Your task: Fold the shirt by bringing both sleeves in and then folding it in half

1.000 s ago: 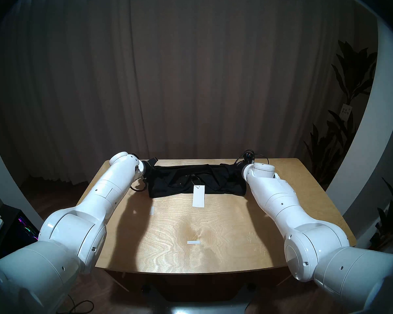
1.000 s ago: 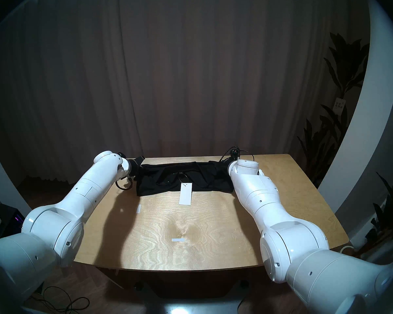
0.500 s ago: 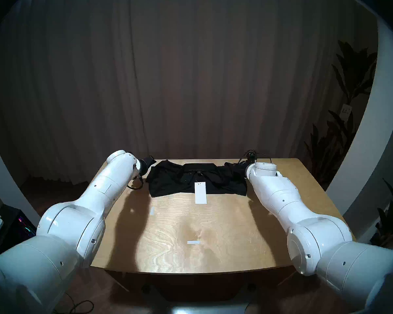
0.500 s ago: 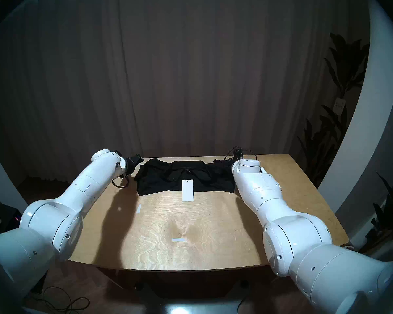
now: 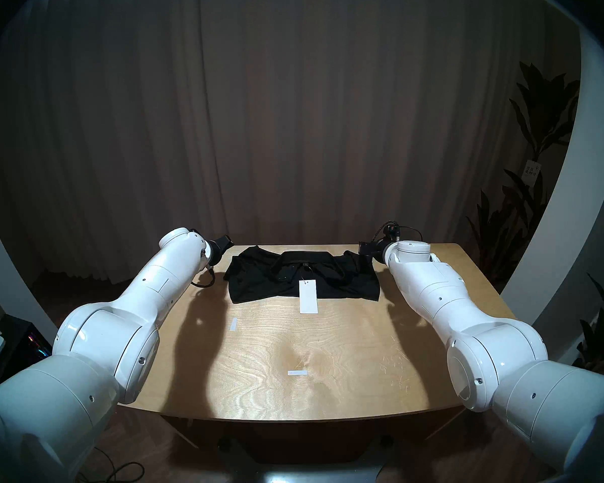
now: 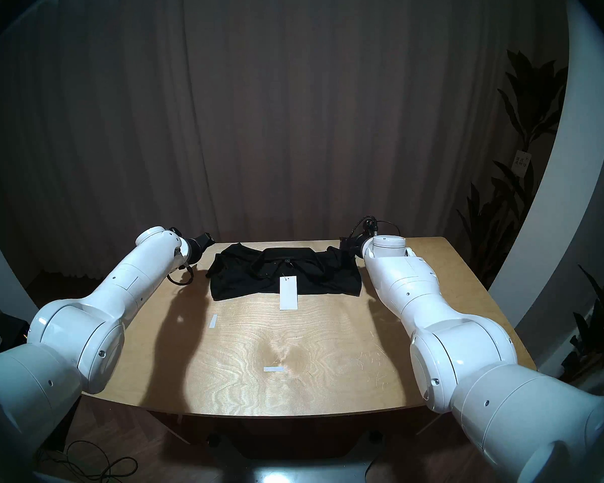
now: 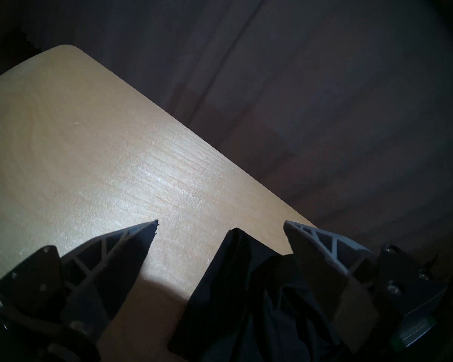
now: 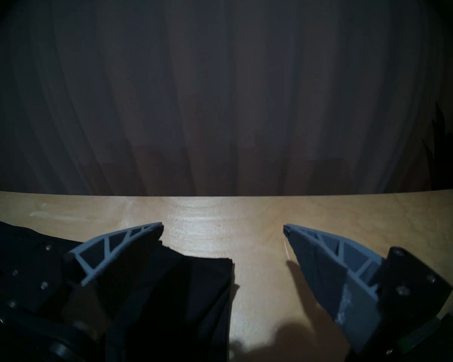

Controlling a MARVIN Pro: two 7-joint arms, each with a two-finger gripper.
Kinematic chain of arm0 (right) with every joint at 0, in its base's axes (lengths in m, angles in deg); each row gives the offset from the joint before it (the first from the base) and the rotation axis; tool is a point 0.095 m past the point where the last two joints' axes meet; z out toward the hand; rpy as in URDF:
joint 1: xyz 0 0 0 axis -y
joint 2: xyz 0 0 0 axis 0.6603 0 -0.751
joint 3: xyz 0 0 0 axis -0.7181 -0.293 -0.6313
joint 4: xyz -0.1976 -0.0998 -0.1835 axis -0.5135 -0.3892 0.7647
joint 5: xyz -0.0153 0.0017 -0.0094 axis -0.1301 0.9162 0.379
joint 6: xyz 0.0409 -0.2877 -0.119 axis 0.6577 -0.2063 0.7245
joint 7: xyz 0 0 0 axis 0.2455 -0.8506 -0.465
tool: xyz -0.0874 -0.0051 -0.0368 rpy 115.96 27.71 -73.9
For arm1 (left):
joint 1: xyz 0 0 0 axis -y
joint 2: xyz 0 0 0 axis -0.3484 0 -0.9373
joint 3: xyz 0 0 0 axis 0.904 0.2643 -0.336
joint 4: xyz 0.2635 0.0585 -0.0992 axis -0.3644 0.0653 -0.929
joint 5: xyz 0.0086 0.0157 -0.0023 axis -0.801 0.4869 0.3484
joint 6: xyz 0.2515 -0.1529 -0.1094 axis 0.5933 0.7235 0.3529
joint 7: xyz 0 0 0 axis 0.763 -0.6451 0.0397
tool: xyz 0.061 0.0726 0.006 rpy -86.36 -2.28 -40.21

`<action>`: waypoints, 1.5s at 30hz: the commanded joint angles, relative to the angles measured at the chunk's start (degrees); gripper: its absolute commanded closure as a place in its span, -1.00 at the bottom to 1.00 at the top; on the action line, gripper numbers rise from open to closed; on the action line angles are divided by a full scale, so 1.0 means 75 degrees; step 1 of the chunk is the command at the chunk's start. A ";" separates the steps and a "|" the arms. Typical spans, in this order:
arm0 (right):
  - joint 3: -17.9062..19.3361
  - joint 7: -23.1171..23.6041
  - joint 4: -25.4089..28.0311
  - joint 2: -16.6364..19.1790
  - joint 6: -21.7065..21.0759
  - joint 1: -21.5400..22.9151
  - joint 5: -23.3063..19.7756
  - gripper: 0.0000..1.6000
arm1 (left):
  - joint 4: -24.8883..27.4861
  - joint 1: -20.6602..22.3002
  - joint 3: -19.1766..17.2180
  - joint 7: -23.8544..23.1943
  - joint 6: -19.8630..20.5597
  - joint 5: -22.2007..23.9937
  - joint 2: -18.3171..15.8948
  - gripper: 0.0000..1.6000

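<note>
Head views: the shirt (image 5: pixel 304 280) lies folded into a flat black band at the far side of the table (image 5: pixel 328 350), its white tag (image 5: pixel 308 296) hanging off the near edge of the fabric onto the wood; the cloth looks light, limp and prone to slumping, so I judge any further hold belongs on a doubled corner or a folded edge, pinched through all layers, not on the loose middle; the sleeves cannot be told apart from the body in the dark folds. The left gripper (image 5: pixel 224 243) hovers off the shirt's left far corner, the right gripper (image 5: pixel 365 247) off its right far corner, both arms reaching forward with wrists angled gently downward.

Left wrist view: the left gripper's jaws stand wide apart and empty; a pointed fold of the shirt lies on the table between and below them, touching neither that I can see.

Right wrist view: the right gripper's jaws gape likewise, holding nothing; the shirt's edge lies under the left-hand finger, bare table beyond.
</note>
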 commanded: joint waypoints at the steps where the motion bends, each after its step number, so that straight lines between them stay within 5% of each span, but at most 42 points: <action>1: 0.0074 0.0930 0.0156 0.0422 0.0898 0.0009 -0.0185 -1.00 | 0.0221 0.0106 0.0018 -0.0921 0.0212 0.0031 -0.0423 -1.00; 11: 0.0397 0.1960 0.0575 0.0591 0.0847 -0.0992 -0.0645 -1.00 | 0.1042 -0.0773 0.0205 -0.1995 0.1416 0.0176 -0.0898 -1.00; 34: 0.0690 0.3920 0.1634 0.1189 0.0657 -0.2357 -0.1197 -1.00 | 0.3112 -0.1634 0.0184 -0.3475 0.2807 0.0447 -0.2393 -0.92; 45: 0.1126 0.3762 0.2478 0.1666 0.0358 -0.2250 -0.1273 -1.00 | 0.4184 -0.2136 -0.0019 -0.3899 0.3216 0.0611 -0.3077 -0.84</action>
